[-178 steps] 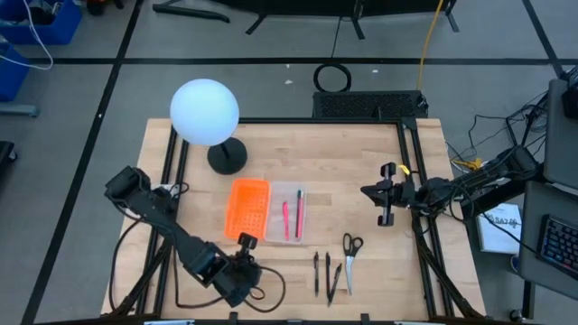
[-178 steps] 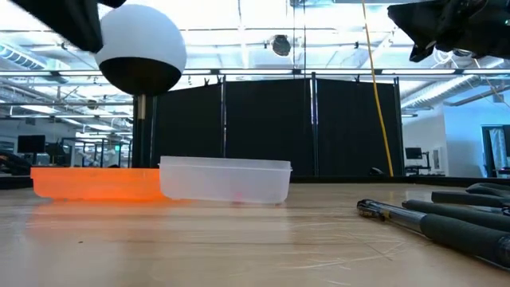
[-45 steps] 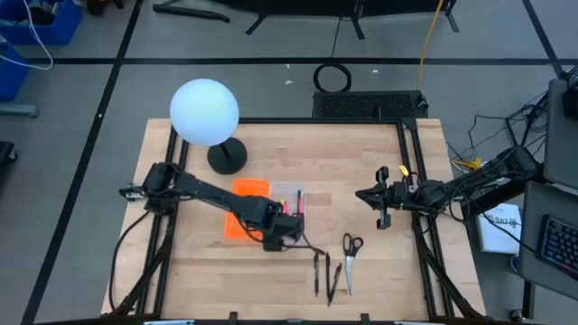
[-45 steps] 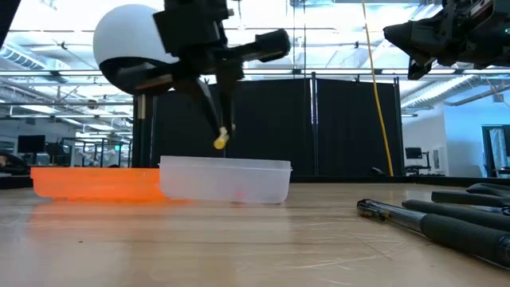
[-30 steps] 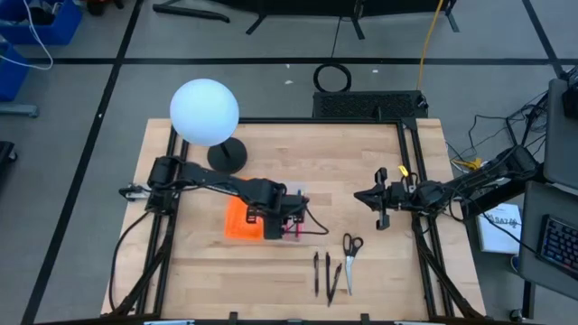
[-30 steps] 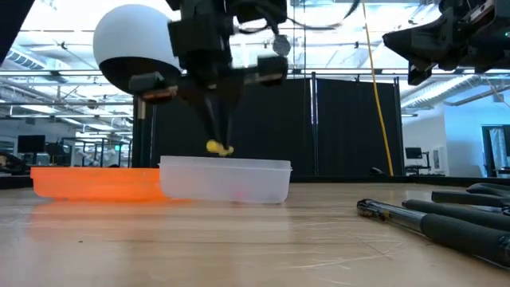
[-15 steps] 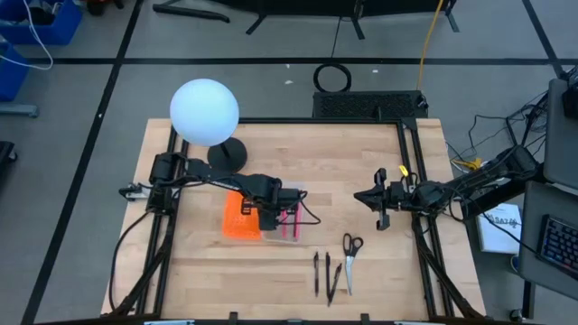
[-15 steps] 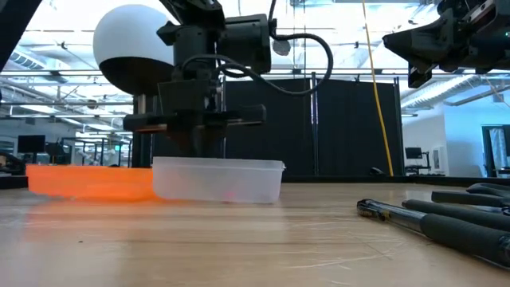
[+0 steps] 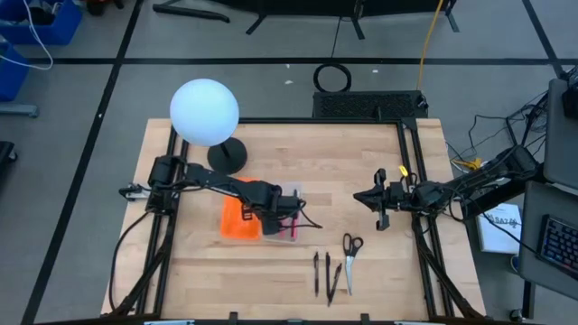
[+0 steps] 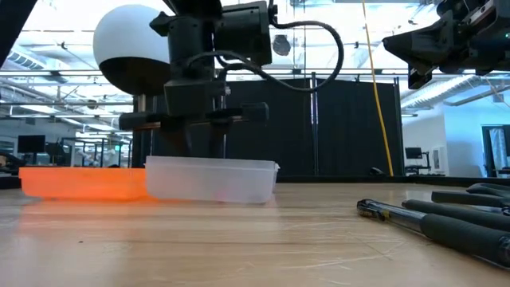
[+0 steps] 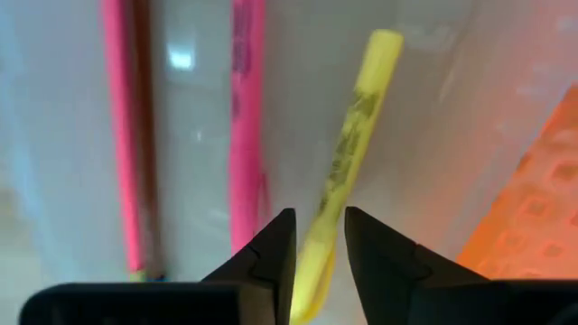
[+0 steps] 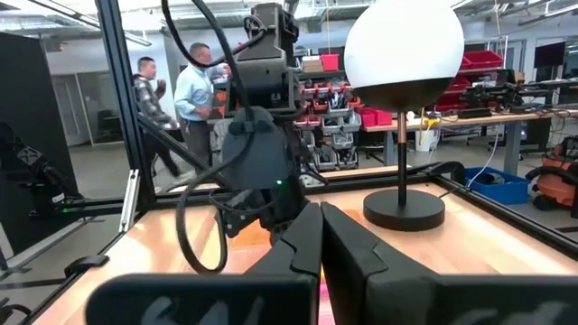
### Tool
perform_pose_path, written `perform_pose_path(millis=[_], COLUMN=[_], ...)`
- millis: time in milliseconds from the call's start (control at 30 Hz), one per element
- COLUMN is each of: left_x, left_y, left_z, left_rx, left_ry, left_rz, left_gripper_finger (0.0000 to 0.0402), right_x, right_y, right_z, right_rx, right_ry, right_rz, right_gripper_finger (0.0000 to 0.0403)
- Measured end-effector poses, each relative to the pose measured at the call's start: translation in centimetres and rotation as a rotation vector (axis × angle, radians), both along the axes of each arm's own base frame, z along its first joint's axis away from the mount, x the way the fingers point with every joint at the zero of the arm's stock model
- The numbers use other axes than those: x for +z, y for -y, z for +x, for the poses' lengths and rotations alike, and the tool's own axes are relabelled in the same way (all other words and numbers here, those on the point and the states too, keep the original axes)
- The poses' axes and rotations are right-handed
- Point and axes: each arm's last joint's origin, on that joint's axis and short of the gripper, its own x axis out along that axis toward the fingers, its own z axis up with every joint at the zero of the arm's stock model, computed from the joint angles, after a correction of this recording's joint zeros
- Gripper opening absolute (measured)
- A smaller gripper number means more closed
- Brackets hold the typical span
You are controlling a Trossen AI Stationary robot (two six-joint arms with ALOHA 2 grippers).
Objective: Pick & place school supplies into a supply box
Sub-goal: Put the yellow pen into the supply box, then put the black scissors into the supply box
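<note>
Box [image 9: 291, 217], a shallow translucent plastic tray beside the ribbed orange tray [image 9: 237, 217], already holds two slim pink pens [image 11: 244, 126], and the left gripper [image 11: 316, 262] reaches down into it with its dark fingers narrowly apart around a smooth yellow pen [image 11: 348, 158], the grip seemingly slack. Left to do, by my judgement: dark pens [image 9: 325, 271] and black-handled steel scissors [image 9: 350, 248] lie on the wooden table [image 9: 361, 171] well clear of the box. Right gripper [image 9: 381, 209] waits to the right of the box, fingers together.
</note>
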Motion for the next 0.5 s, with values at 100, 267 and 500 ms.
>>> perform_pose_path(millis=[100, 267, 500], left_x=[1.0, 5.2, 9.8], left_y=[0.7, 2.0, 1.0], left_z=[0.2, -0.4, -4.8], left_rx=[-0.022, 0.015, 0.327], left_ry=[0.033, 0.118, 0.239], left_rz=[0.027, -0.001, -0.414], left_gripper_finger=[0.0107, 0.0104, 0.002], right_x=[0.0, -0.1, -0.5], right_y=[0.0, 0.0, 0.0], right_z=[0.0, 0.0, 0.1], right_rx=[0.0, 0.0, 0.0], right_ry=[0.0, -0.008, -0.052], right_rz=[0.0, -0.003, -0.023], right_gripper_finger=[0.0, 0.0, 0.0])
